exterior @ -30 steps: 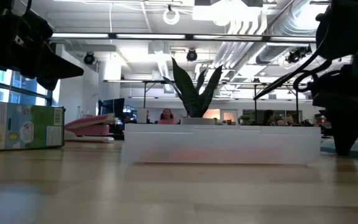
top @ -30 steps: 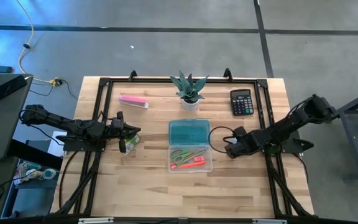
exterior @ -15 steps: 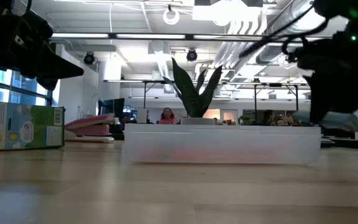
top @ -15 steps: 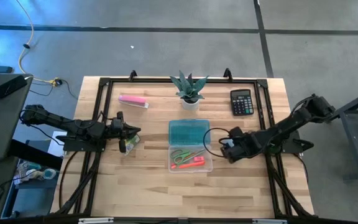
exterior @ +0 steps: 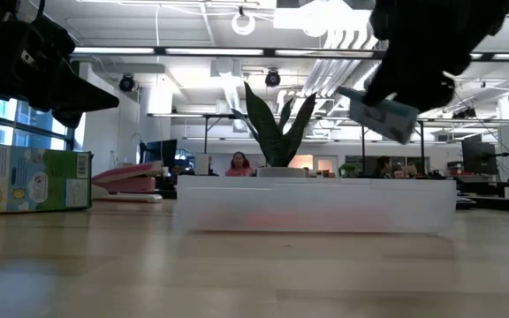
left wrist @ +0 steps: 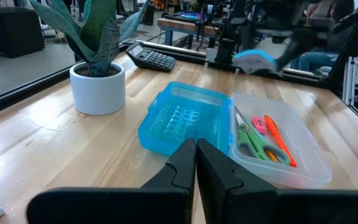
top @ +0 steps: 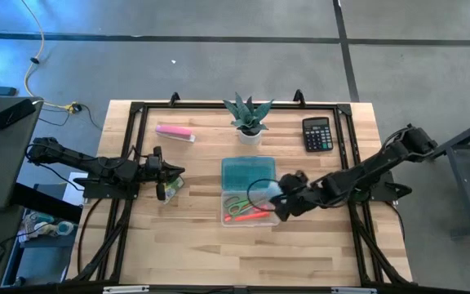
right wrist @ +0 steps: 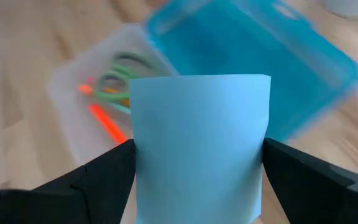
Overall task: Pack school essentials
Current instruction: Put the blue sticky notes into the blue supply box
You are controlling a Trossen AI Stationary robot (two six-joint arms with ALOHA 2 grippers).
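My right gripper (top: 279, 197) is shut on the light-blue square sticky pad (right wrist: 199, 143) and holds it in the air above the right edge of the clear pencil box (top: 250, 209). The box's turquoise lid (top: 248, 173) lies open on the far side. Green-handled scissors (left wrist: 253, 138), a red-orange pen (left wrist: 278, 142) and a small pink-red piece (left wrist: 259, 125) lie inside. My left gripper (top: 178, 175) waits shut, left of the box. My right gripper pinches the sticky pad by two opposite side edges (right wrist: 138, 174), one finger (right wrist: 98, 180) on each side. The fingers reach in from the table's right, slanting down. The pad (exterior: 383, 113) is lifted clear and tilted, well above the box's rim.
A potted plant (top: 248, 118) stands behind the lid, a black calculator (top: 317, 134) far right and a flat pink bar (top: 175, 131) far left. A small green carton (top: 170, 187) sits under my left gripper. Bare wood lies along the near edge.
My right gripper has risen from the table to the right of the box and swung toward the table's left, carrying the sticky pad up off the wood until it hangs over the box's right edge. It has stayed shut on the pad.
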